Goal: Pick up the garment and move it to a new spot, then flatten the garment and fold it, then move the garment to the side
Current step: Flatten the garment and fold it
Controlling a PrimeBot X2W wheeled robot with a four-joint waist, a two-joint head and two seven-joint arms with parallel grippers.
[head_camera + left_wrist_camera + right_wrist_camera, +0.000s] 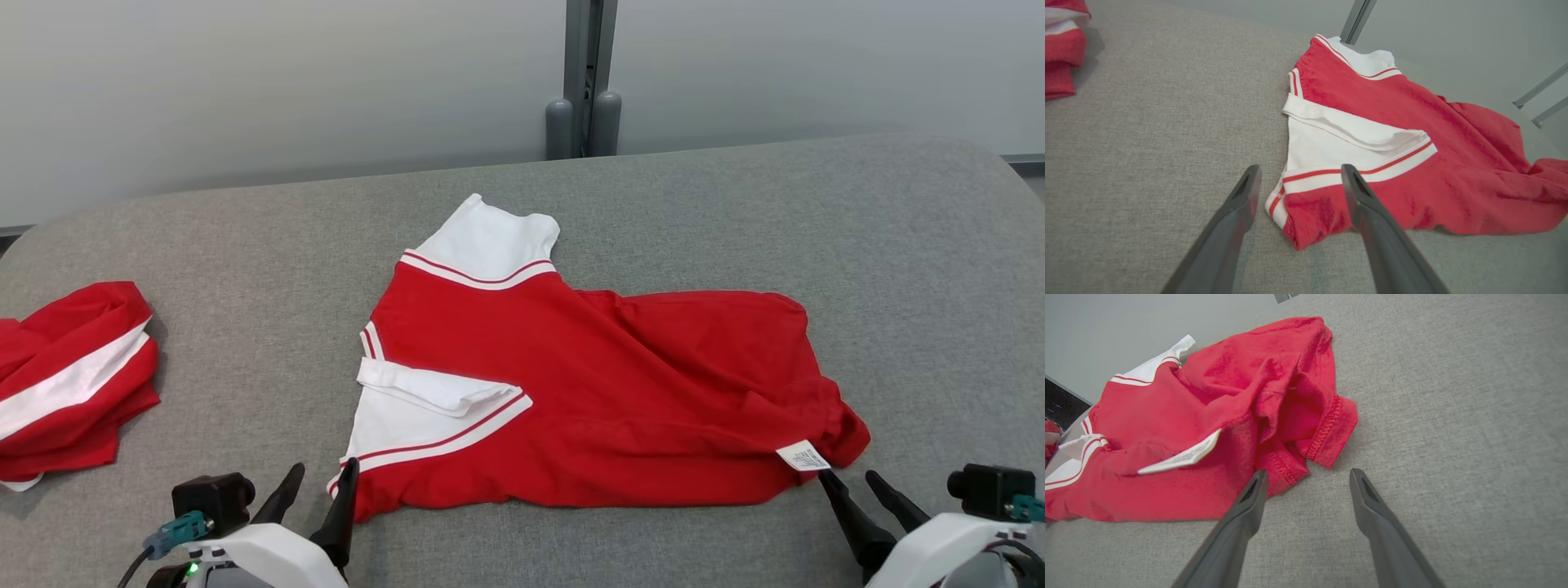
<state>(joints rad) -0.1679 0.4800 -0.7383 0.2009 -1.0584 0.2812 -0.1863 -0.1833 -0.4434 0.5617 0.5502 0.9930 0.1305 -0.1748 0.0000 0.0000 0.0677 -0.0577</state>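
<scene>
Head view: a red, white-sleeved fabric garment [620, 392] lies on the grey upholstered bench [245, 245]. The left pincer [324, 465] and right pincer [845, 474] sit released at its near corners.

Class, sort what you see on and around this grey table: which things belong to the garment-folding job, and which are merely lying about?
In the job: red garment with white striped sleeves, spread mid-table; grey fabric-covered table under it.
Lying about: crumpled red and white garment at the table's left edge; grey upright post behind the table.
</scene>
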